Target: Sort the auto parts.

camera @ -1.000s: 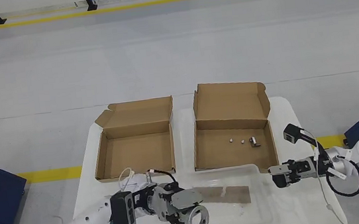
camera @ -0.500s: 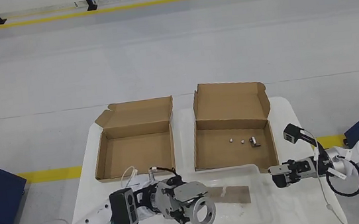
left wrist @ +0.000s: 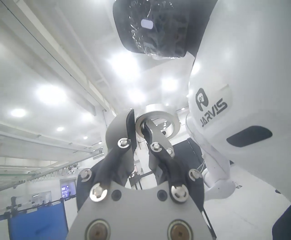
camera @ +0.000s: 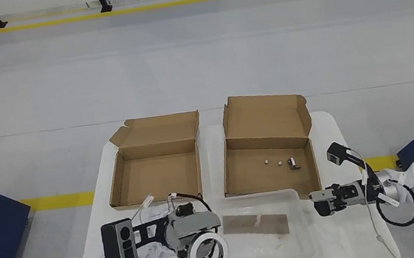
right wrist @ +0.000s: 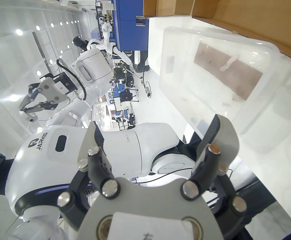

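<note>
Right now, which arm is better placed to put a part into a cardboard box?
Left. The left end effector is shut on the shiny metal ring, near the left brown cardboard box. The right end effector is open, holding nothing, beside the clear plastic tray.

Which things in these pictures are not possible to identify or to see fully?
Top view: small parts in the right box, too small to identify.
Right wrist view: pale strip in the tray, too hazy to name.
Left wrist view: ring, lower rim hidden behind left gripper.
</note>
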Controlling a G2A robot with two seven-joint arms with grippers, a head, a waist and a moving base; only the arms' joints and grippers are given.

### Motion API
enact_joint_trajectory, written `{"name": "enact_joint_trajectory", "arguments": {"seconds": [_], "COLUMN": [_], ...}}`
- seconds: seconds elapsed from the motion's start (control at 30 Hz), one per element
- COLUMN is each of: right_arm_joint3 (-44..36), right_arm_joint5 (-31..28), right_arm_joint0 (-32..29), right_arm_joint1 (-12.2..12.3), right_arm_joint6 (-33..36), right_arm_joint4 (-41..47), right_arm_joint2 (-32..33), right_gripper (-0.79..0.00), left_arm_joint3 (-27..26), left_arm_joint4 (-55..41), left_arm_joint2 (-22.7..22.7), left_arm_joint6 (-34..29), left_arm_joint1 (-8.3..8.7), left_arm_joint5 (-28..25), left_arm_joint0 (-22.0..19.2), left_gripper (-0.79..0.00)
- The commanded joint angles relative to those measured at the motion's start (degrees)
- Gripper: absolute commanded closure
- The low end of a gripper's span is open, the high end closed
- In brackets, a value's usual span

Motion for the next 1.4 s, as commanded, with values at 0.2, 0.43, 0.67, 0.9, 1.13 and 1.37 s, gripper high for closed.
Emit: {"name": "enact_joint_trajectory", "arguments": {"seconds": [0.2,0.43,0.67,0.9,1.13,1.37], "right_arm_joint3": [0.00,0.00,0.00,0.00,0.00,0.00], "right_arm_joint5": [0.00,0.00,0.00,0.00,0.00,0.00], "right_arm_joint0": [0.00,0.00,0.00,0.00,0.00,0.00], "right_arm_joint1": [0.00,0.00,0.00,0.00,0.00,0.00], "right_arm_joint6": [0.00,0.00,0.00,0.00,0.00,0.00], "right_arm_joint4": [0.00,0.00,0.00,0.00,0.00,0.00], "right_arm_joint2": [0.00,0.00,0.00,0.00,0.00,0.00], "right_gripper": [-0.785,-0.785,-0.785,-0.785,-0.785,-0.785], "left_arm_joint3": [-2.36,-2.51,-3.76,-3.90,-4.48,-4.58], "left_arm_joint4": [-3.63,-4.59,-6.64,-12.83,-16.28,-15.94], "left_arm_joint2": [0.74,1.03,0.07,-4.06,-7.48,-8.05], "left_arm_joint6": [1.04,1.61,0.54,0.80,-0.93,-1.25], "left_arm_joint1": [-1.14,-1.48,-1.71,-2.75,-3.71,-3.88], "left_arm_joint5": [1.11,1.67,2.56,4.31,4.88,4.69], "left_arm_joint0": [-0.26,-0.47,0.77,4.47,7.73,8.06], "left_gripper": [0.000,0.000,0.000,0.000,0.000,0.000]}}
